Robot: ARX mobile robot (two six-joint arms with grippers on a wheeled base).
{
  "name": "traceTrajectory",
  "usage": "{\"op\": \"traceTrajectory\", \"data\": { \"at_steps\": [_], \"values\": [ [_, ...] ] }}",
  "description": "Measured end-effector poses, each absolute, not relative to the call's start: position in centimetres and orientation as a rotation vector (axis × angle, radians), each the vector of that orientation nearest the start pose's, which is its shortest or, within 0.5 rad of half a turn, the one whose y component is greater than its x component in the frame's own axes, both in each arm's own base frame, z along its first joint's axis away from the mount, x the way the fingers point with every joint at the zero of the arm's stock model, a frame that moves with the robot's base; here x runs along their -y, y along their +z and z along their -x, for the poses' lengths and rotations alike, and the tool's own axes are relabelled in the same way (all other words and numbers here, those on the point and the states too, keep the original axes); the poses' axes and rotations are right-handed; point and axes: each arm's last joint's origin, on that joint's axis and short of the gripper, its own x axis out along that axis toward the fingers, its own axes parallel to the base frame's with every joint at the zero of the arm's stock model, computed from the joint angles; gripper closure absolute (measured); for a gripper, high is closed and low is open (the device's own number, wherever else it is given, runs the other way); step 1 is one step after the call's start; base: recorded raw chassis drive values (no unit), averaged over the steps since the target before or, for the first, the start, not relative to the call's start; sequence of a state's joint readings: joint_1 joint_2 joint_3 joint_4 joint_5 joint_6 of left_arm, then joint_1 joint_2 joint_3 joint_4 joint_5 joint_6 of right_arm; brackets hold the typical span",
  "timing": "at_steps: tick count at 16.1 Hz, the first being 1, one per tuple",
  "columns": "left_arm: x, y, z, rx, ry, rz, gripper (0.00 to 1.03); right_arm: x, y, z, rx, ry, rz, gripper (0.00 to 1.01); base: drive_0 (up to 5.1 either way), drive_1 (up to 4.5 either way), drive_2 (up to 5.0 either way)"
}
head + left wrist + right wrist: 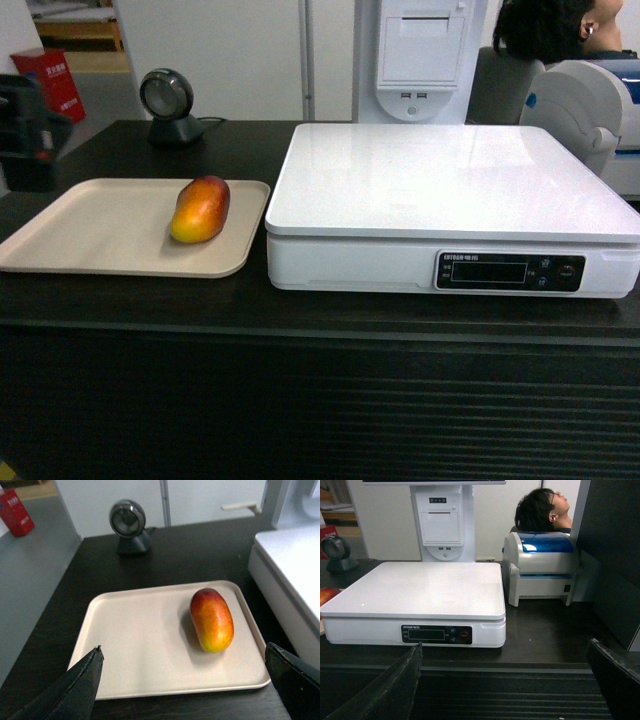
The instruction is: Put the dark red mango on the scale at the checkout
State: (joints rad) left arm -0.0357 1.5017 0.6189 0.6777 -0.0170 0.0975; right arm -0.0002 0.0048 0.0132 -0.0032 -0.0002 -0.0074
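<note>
the mango (201,209) lies on its side on a beige tray (90,240), toward the tray's 3 o'clock edge, red end pointing to 12 o'clock and yellow end to 6 o'clock. the tray sits on the dark surface (320,310) of the checkout, just beside the scale (450,190), which stands at the tray's 3 o'clock. the scale's white platform carries nothing, and its dark display panel (510,271) faces the front edge. a round scanner (170,105) stands on the surface at 12 o'clock from the tray.

in the left wrist view the left gripper (185,680) hangs over the near edge of the tray, its two dark fingers (75,685) spread wide and holding nothing; the mango lies apart from them, toward 12 o'clock between the tips. in the right wrist view the right gripper (505,680) is likewise wide open and empty, hovering before the front of the checkout, with the scale toward 11 o'clock. a white-and-blue printer (542,567) stands at the scale's 3 o'clock, and a person's head (540,510) shows behind it.
</note>
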Motion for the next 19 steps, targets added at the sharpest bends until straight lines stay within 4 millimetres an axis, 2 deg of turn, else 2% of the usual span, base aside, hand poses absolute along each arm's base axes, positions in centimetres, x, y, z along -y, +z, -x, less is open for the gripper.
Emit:
{"op": "traceTrajectory", "data": {
  "at_steps": [3, 6, 8, 11, 14, 15, 16, 19],
  "values": [
    [2.1, 16.5, -38.0, -0.368, -0.116, -0.152, 0.05, 0.0, 16.7, -9.7, 0.005, 0.000, 0.008, 0.03, 0.0, 0.00, 0.0],
    [2.7, 13.8, -44.3, -0.483, -0.142, -0.175, 0.05, 0.0, 16.7, -9.7, 0.005, 0.000, 0.008, 0.03, 0.0, 0.00, 0.0],
    [2.6, 13.1, -47.1, -0.524, -0.146, -0.188, 0.05, 0.0, 16.7, -9.7, 0.005, 0.000, 0.008, 0.03, 0.0, 0.00, 0.0],
    [2.4, 14.0, -50.2, -0.534, -0.163, -0.146, 0.05, 0.0, 16.7, -9.7, 0.005, 0.000, 0.008, 0.03, 0.0, 0.00, 0.0],
    [2.9, 14.7, -50.9, -0.545, -0.181, -0.075, 0.05, 0.0, 16.7, -9.7, 0.005, 0.000, 0.008, 0.03, 0.0, 0.00, 0.0],
    [4.0, 14.2, -50.7, -0.598, -0.223, -0.052, 0.05, 0.0, 16.7, -9.7, 0.005, 0.000, 0.008, 0.03, 0.0, 0.00, 0.0],
    [4.5, 12.8, -50.8, -0.647, -0.223, -0.062, 0.05, 0.0, 16.7, -9.7, 0.005, 0.000, 0.008, 0.03, 0.0, 0.00, 0.0],
    [4.5, 11.8, -50.8, -0.695, -0.215, -0.065, 0.05, 0.0, 16.7, -9.7, 0.005, 0.000, 0.008, 0.03, 0.0, 0.00, 0.0]
  ]
}}
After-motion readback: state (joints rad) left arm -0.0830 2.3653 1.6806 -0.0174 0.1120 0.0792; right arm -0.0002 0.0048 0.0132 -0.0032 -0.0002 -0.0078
